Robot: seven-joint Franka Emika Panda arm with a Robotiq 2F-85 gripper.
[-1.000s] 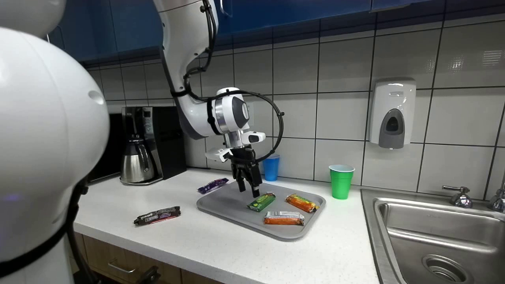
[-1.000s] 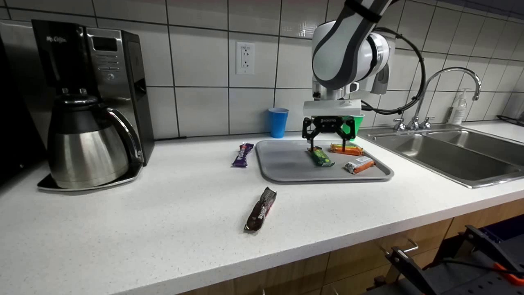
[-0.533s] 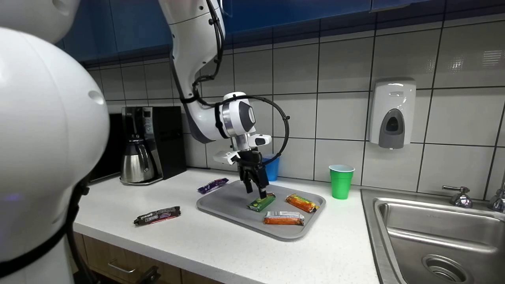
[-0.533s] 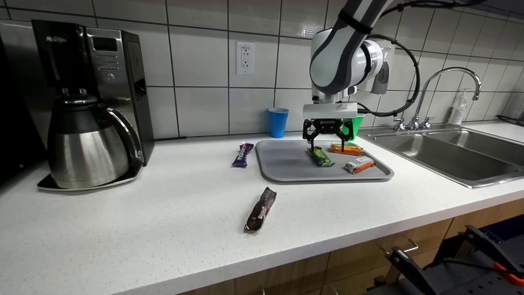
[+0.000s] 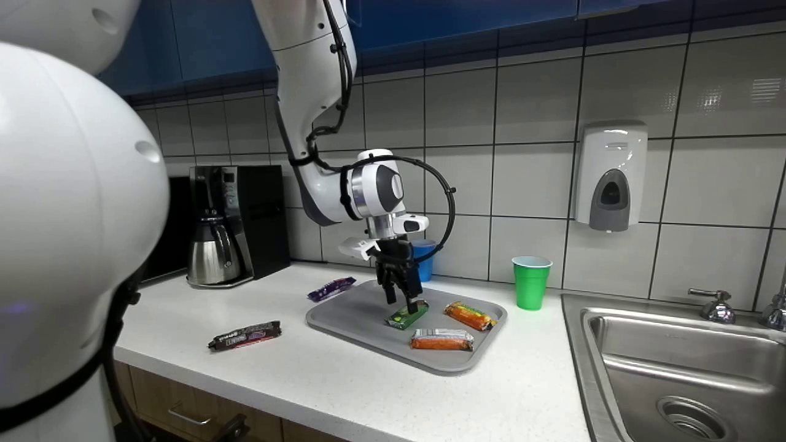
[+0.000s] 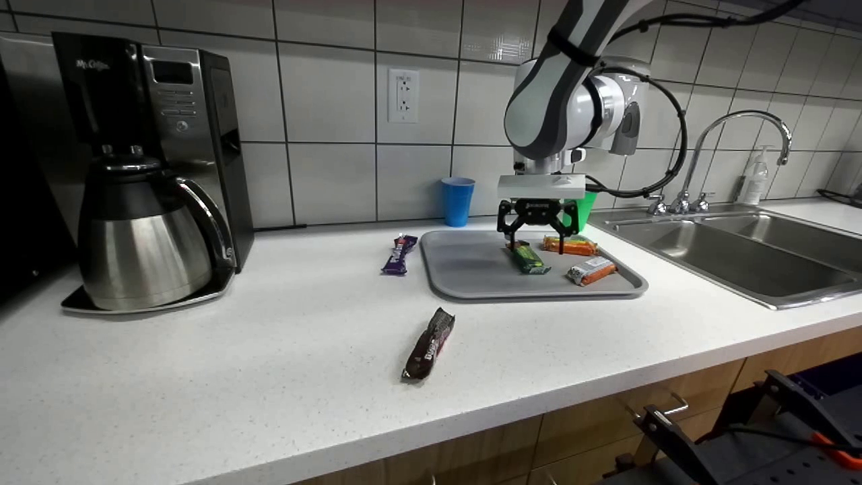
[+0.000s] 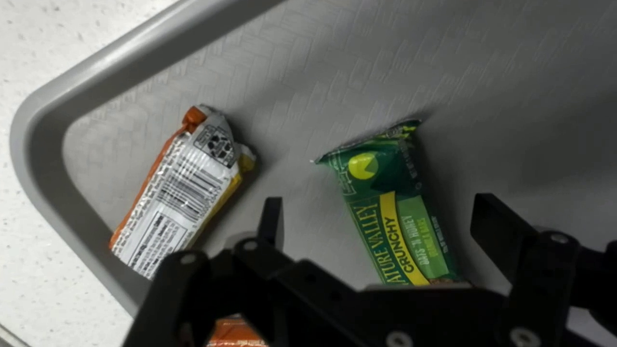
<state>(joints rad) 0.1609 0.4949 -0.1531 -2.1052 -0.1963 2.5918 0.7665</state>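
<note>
Green bar [image 7: 393, 212] on gray tray [image 7: 299, 106], below hand [image 6: 536, 248], between parted fingers [image 7: 499, 231].

Green cup [image 5: 530, 287] near sink [image 5: 584, 356]; soap dispenser [image 5: 614, 159] on wall [image 5: 534, 178].

Black two-finger gripper [image 5: 402, 305] sits lower in both exterior views than a second ago, also shifted right in an exterior view, where it now overlaps the middle of the green rectangular wrapped bar [image 5: 403, 320]. White-and-grey robot arm [image 5: 310, 86] and black cable loop [image 5: 452, 191] sit further down and right there too; gripper and cable loop now block more of the blue plastic cup [image 5: 427, 270].
</note>
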